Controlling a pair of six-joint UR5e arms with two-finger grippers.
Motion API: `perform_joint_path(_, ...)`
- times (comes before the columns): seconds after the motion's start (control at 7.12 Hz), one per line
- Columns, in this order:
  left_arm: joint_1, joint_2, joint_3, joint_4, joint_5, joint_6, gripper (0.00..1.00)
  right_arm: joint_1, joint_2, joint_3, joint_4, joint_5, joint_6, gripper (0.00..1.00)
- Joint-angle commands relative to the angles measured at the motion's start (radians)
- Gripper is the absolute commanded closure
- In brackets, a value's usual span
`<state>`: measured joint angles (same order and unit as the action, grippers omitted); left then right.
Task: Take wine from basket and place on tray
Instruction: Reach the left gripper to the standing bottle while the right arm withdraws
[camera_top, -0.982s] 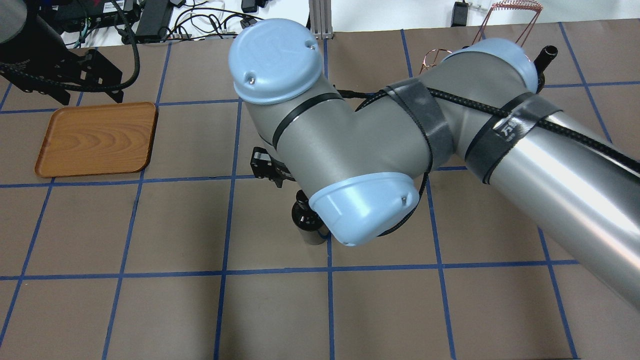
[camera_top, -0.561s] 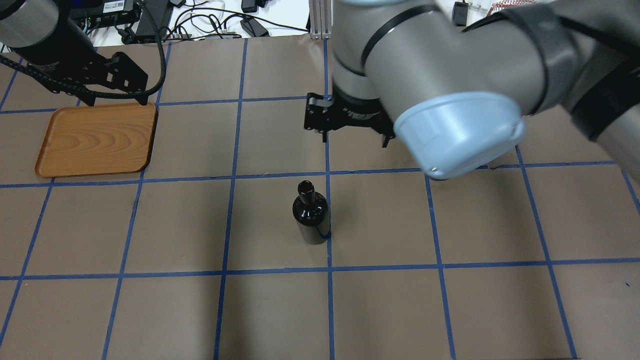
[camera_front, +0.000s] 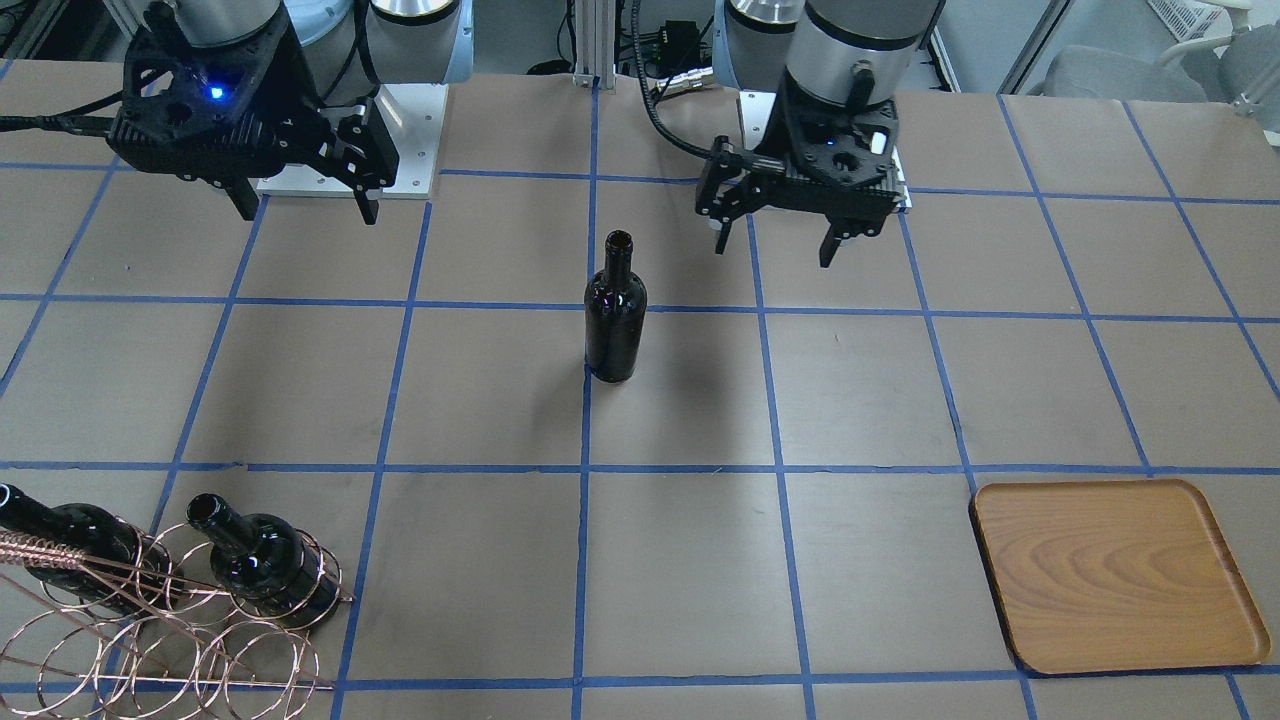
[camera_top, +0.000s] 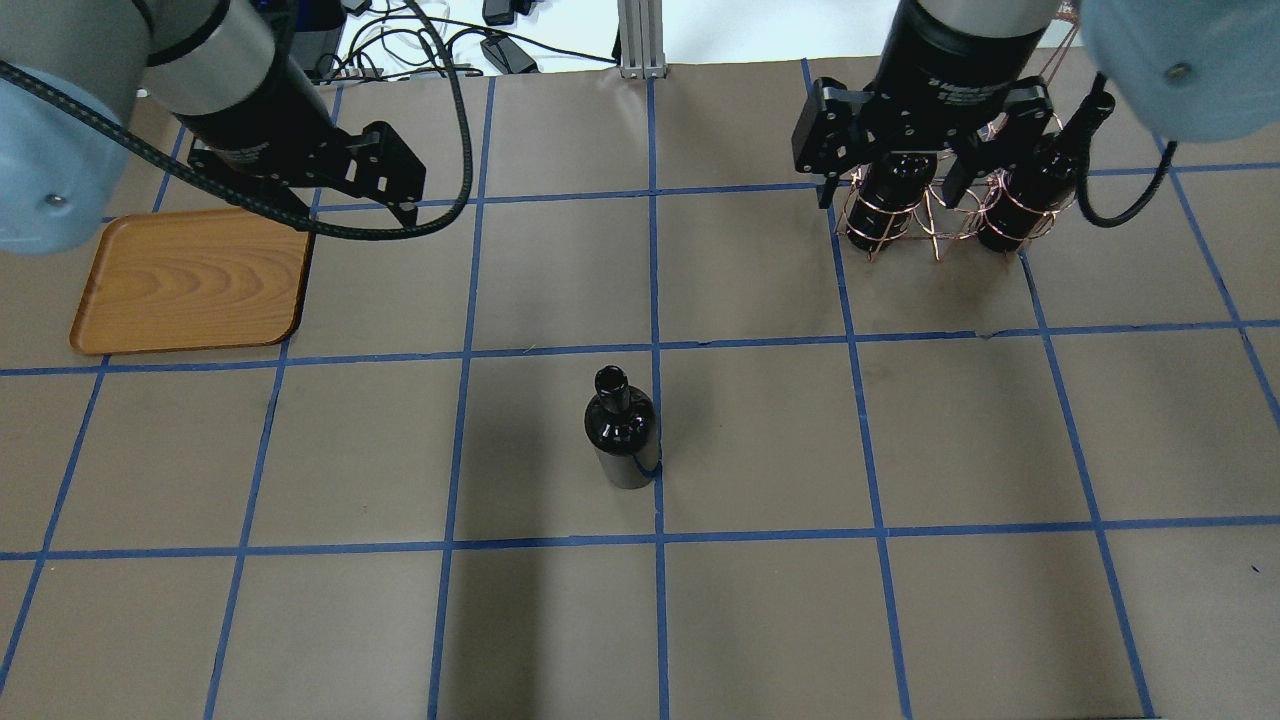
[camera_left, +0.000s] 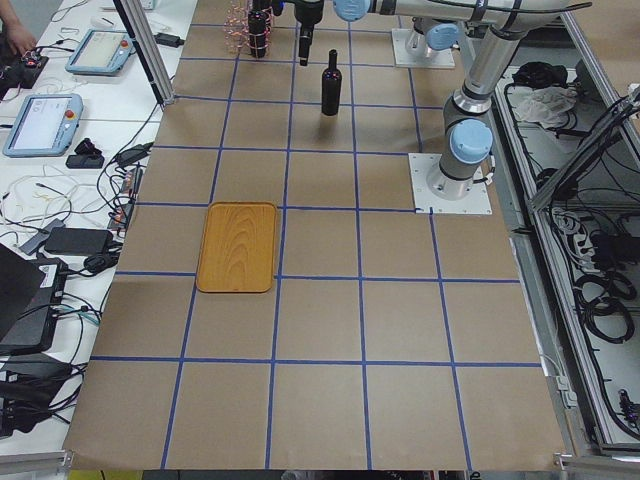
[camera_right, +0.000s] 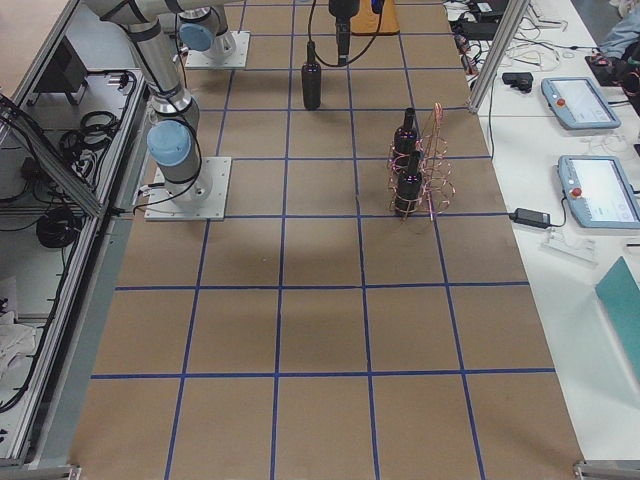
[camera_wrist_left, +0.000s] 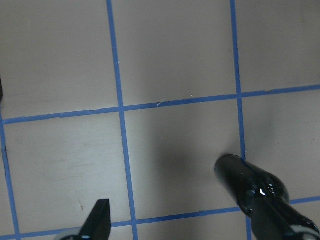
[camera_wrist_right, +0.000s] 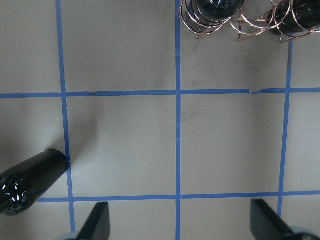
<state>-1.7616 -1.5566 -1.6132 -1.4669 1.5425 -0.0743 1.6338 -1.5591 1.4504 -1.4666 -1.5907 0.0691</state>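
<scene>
A wine bottle (camera_front: 614, 315) stood upright on a blue tape line (camera_front: 585, 520) in the middle of the bench (camera_front: 400, 400), touched by neither arm. The left gripper (camera_front: 775, 250) hung near it, jaws spread and empty. The right gripper (camera_front: 308, 212), jaws likewise apart, hung on the side of the copper basket (camera_front: 170, 640), which held 2 other bottles (camera_front: 262, 565). The wooden tray (camera_front: 1115, 575) lay well apart

Under the jaws I see a brown table (camera_top: 760, 620) gridded with blue tape (camera_top: 660, 620); beyond them, a white bench (camera_top: 560, 30), tangled cables (camera_top: 420, 45).
</scene>
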Motion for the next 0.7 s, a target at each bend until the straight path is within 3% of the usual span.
perform_joint_path(0.0,-0.128,-0.011,-0.020,0.002,-0.004,-0.144,0.00,-0.002,0.001,0.054,-0.099,-0.006,0.004,0.00)
perform_joint_path(0.28,-0.180,-0.016,-0.066,0.034,-0.008,-0.182,0.00,0.000,-0.002,0.057,-0.090,-0.020,0.003,0.00)
perform_joint_path(0.56,-0.211,-0.055,-0.134,0.152,-0.010,-0.183,0.03,0.006,-0.030,0.096,0.065,-0.011,0.044,0.00)
